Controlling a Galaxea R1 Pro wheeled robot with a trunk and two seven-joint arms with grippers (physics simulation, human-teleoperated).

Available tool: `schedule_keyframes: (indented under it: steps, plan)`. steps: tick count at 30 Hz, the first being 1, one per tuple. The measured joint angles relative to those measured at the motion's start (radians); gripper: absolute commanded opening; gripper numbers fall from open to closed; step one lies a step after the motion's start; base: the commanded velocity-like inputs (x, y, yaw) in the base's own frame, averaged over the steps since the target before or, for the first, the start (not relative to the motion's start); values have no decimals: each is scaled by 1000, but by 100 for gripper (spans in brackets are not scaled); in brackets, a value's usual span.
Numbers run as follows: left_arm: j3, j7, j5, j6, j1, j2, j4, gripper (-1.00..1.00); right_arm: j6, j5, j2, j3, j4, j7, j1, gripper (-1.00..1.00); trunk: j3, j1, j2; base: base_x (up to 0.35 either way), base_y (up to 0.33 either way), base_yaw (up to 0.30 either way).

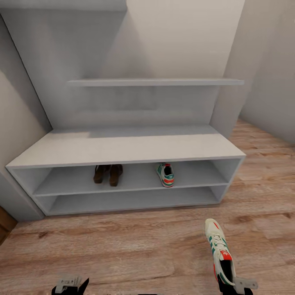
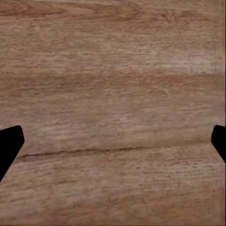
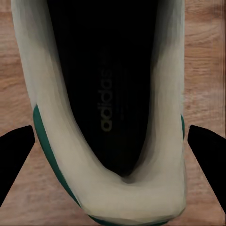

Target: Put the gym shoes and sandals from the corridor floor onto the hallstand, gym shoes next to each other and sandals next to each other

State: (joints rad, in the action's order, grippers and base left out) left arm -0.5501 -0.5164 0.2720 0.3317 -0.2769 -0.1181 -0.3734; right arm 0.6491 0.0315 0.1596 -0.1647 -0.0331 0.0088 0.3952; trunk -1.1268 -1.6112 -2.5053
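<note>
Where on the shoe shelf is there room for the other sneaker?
The upper shelf row has bare room right of the gym shoe, up to the end wall, and a gap between it and the sandals. The bottom row looks bare.

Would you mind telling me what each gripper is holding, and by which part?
The right gripper appears to hold the gym shoe at its heel end; actual contact cannot be told. The left gripper is open, holding nothing.

The one readable text is the brand word "adidas", printed pale on the dark insole inside the gym shoe [image 3: 110, 141], running lengthwise toward its toe.
</note>
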Motion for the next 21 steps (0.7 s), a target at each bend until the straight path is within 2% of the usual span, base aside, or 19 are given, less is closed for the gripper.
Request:
schedule_keyframes:
  steps: [4, 6, 7, 8, 9, 12, 14, 15, 16, 17, 19, 21]
  plan:
    - [1, 0, 0, 1, 0, 1, 0, 100, -8, 4, -7, 5, -6, 4, 1, -100, 0, 0, 0, -247, -188, 0]
    - [1, 0, 0, 1, 0, 2, 0, 100, -37, 5, -13, 6, -34, 4, 1, -100, 0, 0, 0, -271, -163, 0]
    - [1, 0, 0, 2, 0, 3, 0, 100, -107, 5, -23, 7, -91, 4, 2, -100, 0, 0, 0, -279, -150, 0]
    - [1, 0, 0, 2, 0, 4, 0, 100, -219, 6, -38, 10, -178, 4, 1, -100, 0, 0, 0, -280, -148, 0]
    - [1, 0, 0, 2, 0, 4, 0, 100, -265, 5, -45, 7, -215, 3, 2, -100, 0, 0, 0, -277, -143, 0]
    - [0, 1, 0, 1, 0, 4, 0, 100, -500, 4, -85, 7, -404, 3, 1, -100, 0, 0, 0, -200, -98, 0]
    - [0, 1, 0, 1, 0, 4, 0, 100, -591, 4, -103, 5, -476, 2, 2, -100, 0, 0, 0, -99, -47, 0]
    - [0, 1, 0, 1, 0, 4, -1, 100, -664, 3, -121, 5, -539, 1, 2, -100, 0, 0, 0, -62, -30, 0]
    - [0, 1, 0, 1, 0, 4, -1, 100, -698, 4, -129, 4, -569, 0, 2, -100, 0, 0, 0, -16, -8, 0]
    - [0, 1, 0, 1, 0, 4, -2, 100, -844, 2, -177, 6, -681, -38, 9, -100, 0, 0, 0, -10, -5, 0]
    - [0, 1, 0, 2, 0, 3, -2, 100, -895, 7, -214, 26, -725, -114, 36, -100, 0, 0, 0, -6, -3, 0]
    - [0, 1, 0, 2, 0, 3, -3, 100, -907, 10, -229, 46, -731, -157, 53, -100, 0, 0, 0, -3, -1, 0]
